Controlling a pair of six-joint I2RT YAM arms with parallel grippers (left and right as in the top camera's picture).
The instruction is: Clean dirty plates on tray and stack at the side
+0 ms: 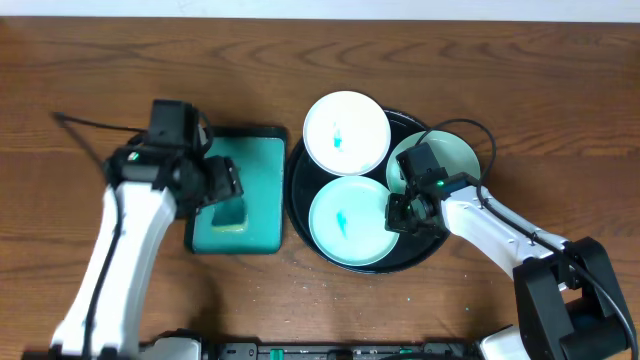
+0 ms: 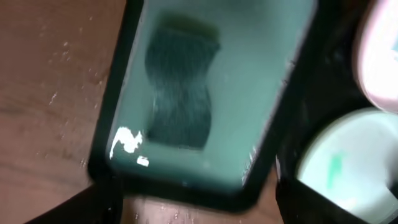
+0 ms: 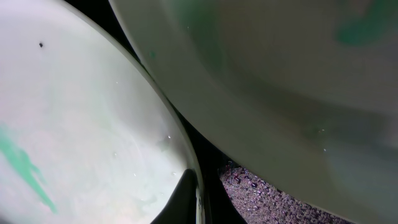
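Currently, on the wooden table (image 1: 520,70): one round black tray (image 1: 298,190), carrying three white plates side by side, none stacked. Far plate (image 1: 346,133) and near plate (image 1: 350,222) each marked with a teal smear at centre; right-hand plate (image 1: 452,158) partly hidden under the right arm. Just beside the round tray, on its left: one rectangular teal tray (image 1: 262,160) with a dark sponge (image 2: 180,87) lying in it, presumably kept there as the wiping supply. For the left gripper (image 1: 226,190): poised over that sponge, fingers spread wide, nothing between them, likely placed so for taking the sponge up. For the right gripper (image 1: 408,208): low at the gap between near plate and right-hand plate, one fingertip (image 3: 184,196) at a plate rim, probably there to steady or lift a plate; whether parted or closed, and whether gripping anything, not discernible. Judging by the smears, no wiping finished; side stack not begun.
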